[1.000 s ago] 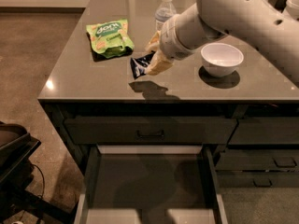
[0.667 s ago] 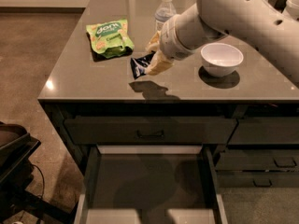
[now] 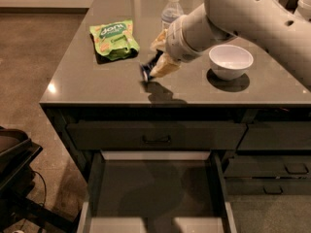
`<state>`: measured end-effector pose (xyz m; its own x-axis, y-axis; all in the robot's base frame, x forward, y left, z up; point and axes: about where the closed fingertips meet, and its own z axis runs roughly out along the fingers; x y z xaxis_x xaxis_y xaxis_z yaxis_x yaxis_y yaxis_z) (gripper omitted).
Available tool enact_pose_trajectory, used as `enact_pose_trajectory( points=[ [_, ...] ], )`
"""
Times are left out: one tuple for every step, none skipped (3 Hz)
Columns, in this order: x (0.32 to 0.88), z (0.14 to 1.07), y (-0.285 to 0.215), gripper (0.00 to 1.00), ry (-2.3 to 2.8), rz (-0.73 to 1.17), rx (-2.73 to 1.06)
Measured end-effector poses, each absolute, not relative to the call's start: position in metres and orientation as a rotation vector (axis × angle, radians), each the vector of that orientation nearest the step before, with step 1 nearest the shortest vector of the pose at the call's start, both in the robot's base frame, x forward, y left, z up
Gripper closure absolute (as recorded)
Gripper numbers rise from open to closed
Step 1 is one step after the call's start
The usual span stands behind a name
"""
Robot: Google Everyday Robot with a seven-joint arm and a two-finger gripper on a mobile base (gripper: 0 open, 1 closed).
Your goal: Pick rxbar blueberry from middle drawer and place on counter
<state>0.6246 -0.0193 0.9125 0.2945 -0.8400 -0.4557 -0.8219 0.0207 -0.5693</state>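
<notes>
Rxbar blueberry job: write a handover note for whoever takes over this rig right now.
The tool is over the front middle of the counter, opening to let go of the rxbar blueberry. The bar is tilted and seems to sit just above the surface, with its shadow beneath.
The middle drawer is pulled open and its floor is bare.
Done: the bar is out of the drawer and over the counter.
Left: let it drop clear, probably on the bare patch between the green snack bag and the white bowl, then withdraw.

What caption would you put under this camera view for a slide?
Robot's end effector releases a small dark blue snack bar low over the glossy grey-brown counter, grey drawer open below.
</notes>
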Motion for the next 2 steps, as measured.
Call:
enact_pose_trajectory(
  points=[
    [0.6246, 0.9125, -0.0192, 0.00, 1.504, -0.029, -1.772],
    [0.6246, 0.9125, -0.0192, 0.00, 1.504, -0.029, -1.772]
  ],
)
